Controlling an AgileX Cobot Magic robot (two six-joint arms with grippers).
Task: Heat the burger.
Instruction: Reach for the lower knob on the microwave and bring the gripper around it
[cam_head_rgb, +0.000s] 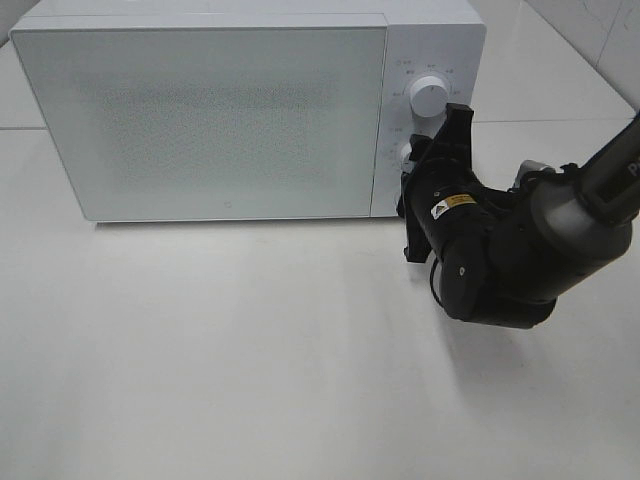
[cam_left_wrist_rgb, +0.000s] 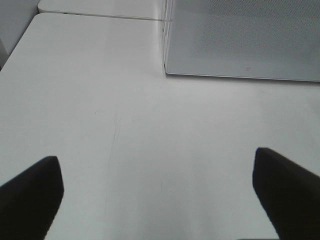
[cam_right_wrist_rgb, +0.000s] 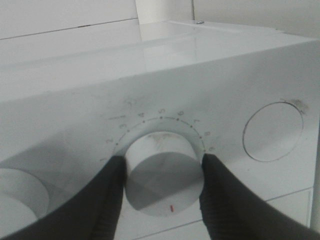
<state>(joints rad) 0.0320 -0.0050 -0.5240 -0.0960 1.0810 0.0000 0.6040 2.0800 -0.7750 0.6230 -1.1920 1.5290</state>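
Right end effector (cam_right_wrist_rgb: 162, 162): half closed, fingers pressed on both flanks of the lower dial (cam_right_wrist_rgb: 160, 187) on the microwave (cam_head_rgb: 200, 110) panel
Left end effector (cam_left_wrist_rgb: 155, 170): spread wide, empty, above the counter (cam_head_rgb: 250, 350) before the microwave's far corner
Burger: not visible; door shut, judged inside the microwave
Your step: twist squarely about the dial's axis, no inward push, stop at a low mark

Finish notes: numbered knob (cam_right_wrist_rgb: 162, 172) between the right fingers (cam_right_wrist_rgb: 100, 205) is smooth white plastic, satin, with faint grey smudges on its face. Fingers look like matt black plastic. The microwave casing (cam_right_wrist_rgb: 225, 75) behind them is glossy white and reflective on top. The microwave door (cam_head_rgb: 200, 120) is finely speckled grey-white. The table (cam_left_wrist_rgb: 125, 125) ahead of the left fingers (cam_left_wrist_rgb: 30, 195) is smooth, white and semi-matt, with hairline scratches.
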